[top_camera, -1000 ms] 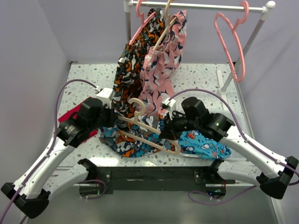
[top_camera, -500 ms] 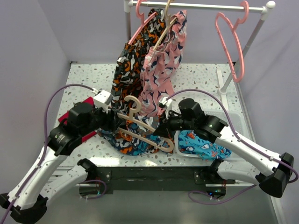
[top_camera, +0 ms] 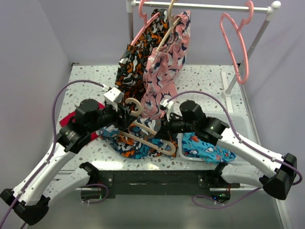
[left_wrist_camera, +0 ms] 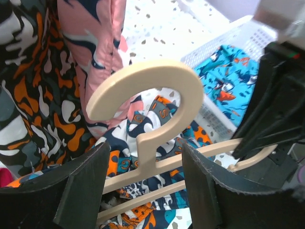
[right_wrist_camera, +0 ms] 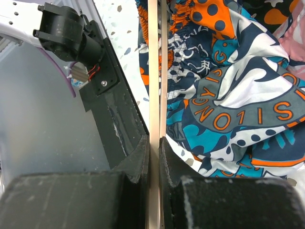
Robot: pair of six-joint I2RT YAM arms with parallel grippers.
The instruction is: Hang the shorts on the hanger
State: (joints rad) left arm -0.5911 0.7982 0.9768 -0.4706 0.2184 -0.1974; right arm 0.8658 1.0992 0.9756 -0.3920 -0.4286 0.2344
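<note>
We clamp our right gripper [right_wrist_camera: 153, 145] on a bar of the hanger [left_wrist_camera: 145, 143] to steady it over the shorts [right_wrist_camera: 228, 95], bunched on the table [top_camera: 205, 76] beneath, while our left gripper [left_wrist_camera: 145, 183] straddles the hanger's neck with jaws apart, grasping nothing

Opened left gripper [left_wrist_camera: 145, 183], now straddling hanger [left_wrist_camera: 148, 143] neck; shifted hanger and right gripper [right_wrist_camera: 155, 143] slightly left.
</note>
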